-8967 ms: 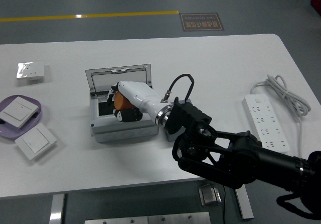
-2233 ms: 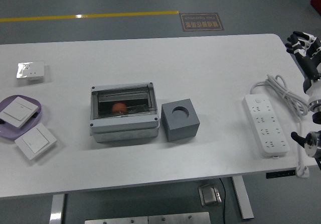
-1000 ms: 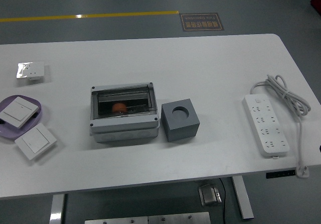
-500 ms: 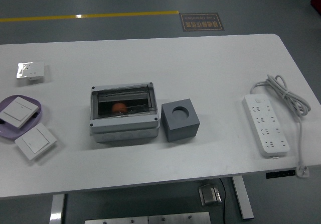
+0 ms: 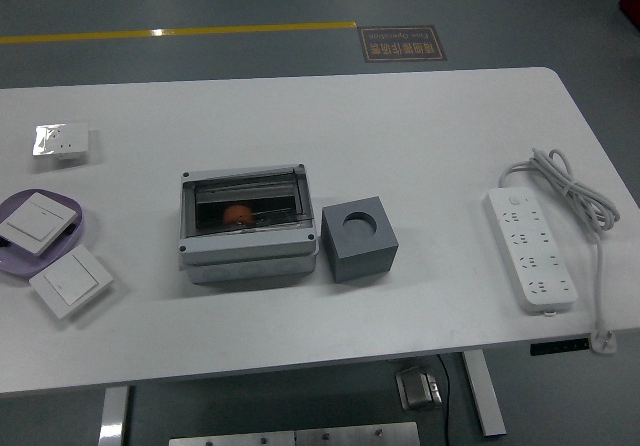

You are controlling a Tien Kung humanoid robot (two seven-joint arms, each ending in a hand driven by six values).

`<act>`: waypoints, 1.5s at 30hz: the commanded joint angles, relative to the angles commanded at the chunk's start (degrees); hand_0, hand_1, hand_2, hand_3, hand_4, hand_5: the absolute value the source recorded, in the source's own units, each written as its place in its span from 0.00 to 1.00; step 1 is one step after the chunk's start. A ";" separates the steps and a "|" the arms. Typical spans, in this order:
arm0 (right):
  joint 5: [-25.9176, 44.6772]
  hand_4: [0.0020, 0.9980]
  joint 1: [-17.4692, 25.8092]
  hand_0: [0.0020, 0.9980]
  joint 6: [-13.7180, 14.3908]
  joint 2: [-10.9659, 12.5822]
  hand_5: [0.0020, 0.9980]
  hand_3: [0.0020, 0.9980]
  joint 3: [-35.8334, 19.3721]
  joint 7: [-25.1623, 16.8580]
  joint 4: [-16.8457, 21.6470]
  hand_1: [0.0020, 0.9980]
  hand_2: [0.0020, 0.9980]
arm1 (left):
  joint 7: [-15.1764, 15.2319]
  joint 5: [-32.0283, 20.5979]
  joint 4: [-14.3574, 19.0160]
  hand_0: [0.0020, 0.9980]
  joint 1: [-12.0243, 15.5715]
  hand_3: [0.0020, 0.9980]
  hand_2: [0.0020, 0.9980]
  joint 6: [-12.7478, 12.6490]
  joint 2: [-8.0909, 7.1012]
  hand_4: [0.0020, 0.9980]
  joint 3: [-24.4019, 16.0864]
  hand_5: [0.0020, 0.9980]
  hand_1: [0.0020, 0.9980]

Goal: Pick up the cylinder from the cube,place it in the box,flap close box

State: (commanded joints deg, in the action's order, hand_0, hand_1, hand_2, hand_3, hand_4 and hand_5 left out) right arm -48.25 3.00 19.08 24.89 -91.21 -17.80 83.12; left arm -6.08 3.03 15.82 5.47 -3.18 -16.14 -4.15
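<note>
From the head view, neither arm nor hand of the robot shows anywhere over the white table (image 5: 420, 116), so the state of the fingers cannot be told.

The grey box (image 5: 248, 224) sits left of centre with its clear flap (image 5: 245, 206) lying down over the opening. Through the flap an orange shape shows, which is most likely the cylinder (image 5: 237, 213), resting inside toward the left of the window; glare on the cover makes its outline soft. Just right of the box, close beside it, stands the dark grey cube (image 5: 359, 238), its round socket on top empty.

At the left edge lie a purple dish (image 5: 78, 228) carrying a white wall switch (image 5: 32, 220), a second switch (image 5: 70, 281) on the table near it, and a small wrapped socket plate (image 5: 62, 141) farther back. A white power strip (image 5: 531, 247) with its coiled cord lies well apart at the right.

By how things lie, the task looks complete. The remaining risk is the flap: if it is only resting and not clicked home, a bump to the box could spring it open. Any fresh reach from the right could also nudge the cube against the box.
</note>
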 joint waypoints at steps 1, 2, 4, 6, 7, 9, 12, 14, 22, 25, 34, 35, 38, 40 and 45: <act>0.14 0.80 0.02 0.69 0.00 -0.05 0.43 0.64 -0.01 -0.09 -0.01 0.63 0.64 | 0.00 0.01 0.00 0.62 0.00 0.62 0.53 0.01 -0.04 0.70 -0.01 0.23 0.56; 0.25 0.80 0.03 0.69 0.00 -0.08 0.43 0.64 -0.01 -0.17 -0.02 0.63 0.64 | 0.02 0.01 0.00 0.62 -0.01 0.62 0.53 0.01 -0.08 0.70 0.02 0.23 0.56; 0.49 0.80 0.06 0.69 0.02 -0.08 0.43 0.65 -0.03 -0.34 -0.01 0.64 0.64 | 0.09 0.00 0.00 0.62 -0.08 0.62 0.53 -0.01 -0.13 0.70 0.07 0.23 0.56; 0.64 0.80 0.06 0.69 0.03 -0.06 0.43 0.65 -0.06 -0.44 -0.05 0.64 0.64 | 0.08 0.08 0.00 0.62 -0.17 0.62 0.53 -0.02 -0.08 0.70 0.07 0.23 0.56; 0.73 0.80 0.05 0.69 0.04 -0.08 0.43 0.65 -0.08 -0.48 -0.11 0.64 0.64 | 0.06 0.12 0.02 0.62 -0.22 0.62 0.53 -0.01 -0.04 0.70 0.07 0.23 0.56; 0.87 0.80 -0.02 0.69 0.07 -0.12 0.42 0.65 -0.04 -0.57 -0.23 0.64 0.64 | -0.06 0.37 0.04 0.62 -0.31 0.62 0.53 0.00 0.02 0.70 -0.04 0.24 0.56; 0.94 0.80 -0.13 0.69 0.09 -0.15 0.42 0.65 0.15 -0.53 -0.31 0.64 0.64 | -0.15 0.46 -0.01 0.62 -0.41 0.62 0.53 -0.08 -0.11 0.70 -0.18 0.24 0.56; 1.08 0.80 -0.12 0.69 0.07 -0.08 0.42 0.65 0.18 -0.49 -0.42 0.64 0.64 | -0.30 0.57 -0.02 0.62 -0.48 0.62 0.53 -0.11 -0.06 0.70 -0.30 0.24 0.56; 1.86 0.78 -0.20 0.69 0.02 -0.02 0.39 0.65 -0.32 -0.57 -0.58 0.64 0.64 | -1.07 0.75 0.01 0.62 -0.53 0.62 0.53 0.08 0.27 0.71 -0.51 0.24 0.56; 1.84 0.78 -0.19 0.69 0.06 0.03 0.39 0.65 -0.58 -0.58 -0.53 0.64 0.64 | -1.13 0.67 0.04 0.62 -0.67 0.62 0.53 0.18 0.34 0.71 -0.41 0.24 0.56; 1.81 0.78 -0.58 0.69 0.26 0.04 0.39 0.65 -0.51 -0.84 -0.60 0.63 0.64 | -1.26 0.51 0.02 0.62 -0.82 0.62 0.53 0.22 0.38 0.71 -0.42 0.24 0.56; 1.80 0.78 -0.80 0.69 0.29 0.16 0.39 0.65 -0.39 -0.88 -0.63 0.63 0.64 | -1.35 0.50 0.05 0.62 -0.80 0.62 0.53 0.30 0.49 0.71 -0.39 0.24 0.56; 1.66 0.78 -2.42 0.69 0.27 0.44 0.39 0.65 0.59 -0.87 -1.03 0.63 0.64 | -1.85 0.86 0.06 0.62 -0.55 0.62 0.53 0.42 0.66 0.71 -0.67 0.24 0.56; 1.49 0.77 -3.29 0.69 0.22 0.22 0.38 0.65 1.33 -0.83 -1.31 0.63 0.63 | -2.14 1.09 0.01 0.62 -0.34 0.62 0.53 0.39 0.46 0.71 -1.04 0.24 0.56; 1.42 0.78 -4.64 0.69 0.27 -0.22 0.37 0.66 3.68 -0.87 -1.74 0.64 0.64 | -2.33 1.14 -0.05 0.63 -0.27 0.62 0.53 0.44 -0.09 0.71 -1.43 0.24 0.56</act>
State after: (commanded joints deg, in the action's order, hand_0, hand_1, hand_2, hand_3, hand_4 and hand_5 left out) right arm -46.83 -1.64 19.35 24.67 -87.53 -18.67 81.38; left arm -8.41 4.17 15.77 5.19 -2.74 -16.23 -5.59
